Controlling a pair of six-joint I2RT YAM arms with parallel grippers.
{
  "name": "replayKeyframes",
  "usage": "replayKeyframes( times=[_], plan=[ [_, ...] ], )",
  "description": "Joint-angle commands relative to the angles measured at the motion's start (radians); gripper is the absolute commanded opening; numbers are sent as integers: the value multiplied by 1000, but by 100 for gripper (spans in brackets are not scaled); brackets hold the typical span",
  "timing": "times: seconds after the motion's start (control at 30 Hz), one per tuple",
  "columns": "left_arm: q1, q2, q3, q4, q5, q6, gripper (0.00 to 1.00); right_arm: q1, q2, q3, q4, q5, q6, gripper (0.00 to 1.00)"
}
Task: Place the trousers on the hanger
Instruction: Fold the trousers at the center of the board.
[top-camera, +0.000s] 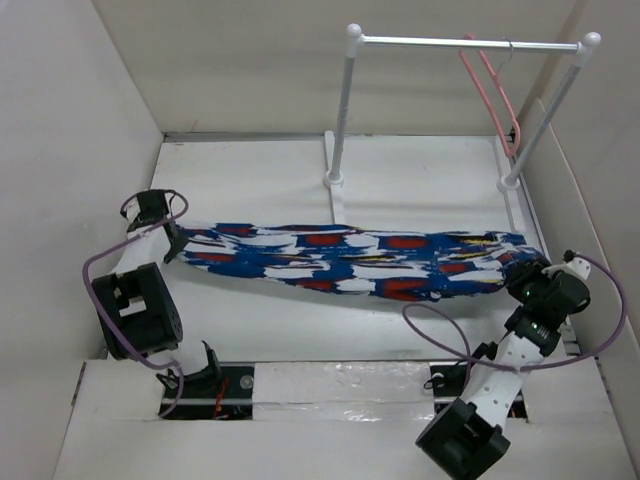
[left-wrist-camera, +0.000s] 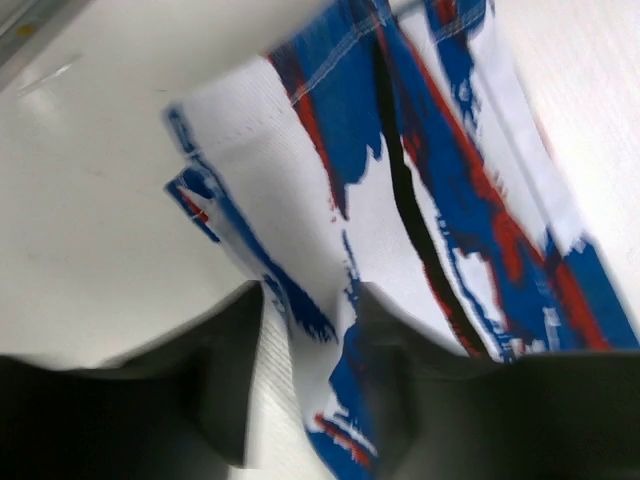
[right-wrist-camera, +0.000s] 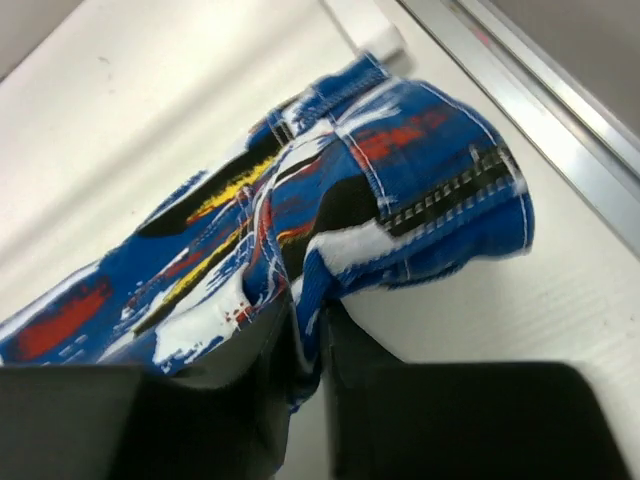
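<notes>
The trousers (top-camera: 350, 260), royal blue with white, red, black and yellow splashes, are stretched across the table between my two grippers. My left gripper (top-camera: 172, 243) is slightly open around the leg hems at the left end; the left wrist view shows its fingers (left-wrist-camera: 230, 370) on either side of the fabric (left-wrist-camera: 330, 250). My right gripper (top-camera: 522, 272) is slightly open around the waist end at the right; in the right wrist view the fabric (right-wrist-camera: 330, 220) is between the fingers (right-wrist-camera: 250, 390). The pink hanger (top-camera: 492, 95) hangs from the silver rail at the back right.
A white-posted rack (top-camera: 340, 130) with a silver rail (top-camera: 470, 44) stands at the back of the table. White walls close in on both sides. A metal strip (right-wrist-camera: 540, 130) runs along the table's right edge near the right gripper.
</notes>
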Motion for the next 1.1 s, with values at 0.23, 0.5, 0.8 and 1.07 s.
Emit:
replayKeyframes(
  times=[0.23, 0.5, 0.8, 1.07],
  plan=[
    [-11, -178, 30, 69, 30, -25, 82, -103, 310, 46, 83, -62, -160, 92],
    [-629, -282, 57, 184, -48, -56, 5, -127, 322, -28, 144, 35, -99, 91],
    [-1138, -158, -53, 385, -179, -179, 0, -197, 188, 23, -29, 124, -117, 87],
    [-1305, 3, -3, 449, -308, -162, 0, -206, 152, -58, 48, 125, -58, 85]
  ],
)
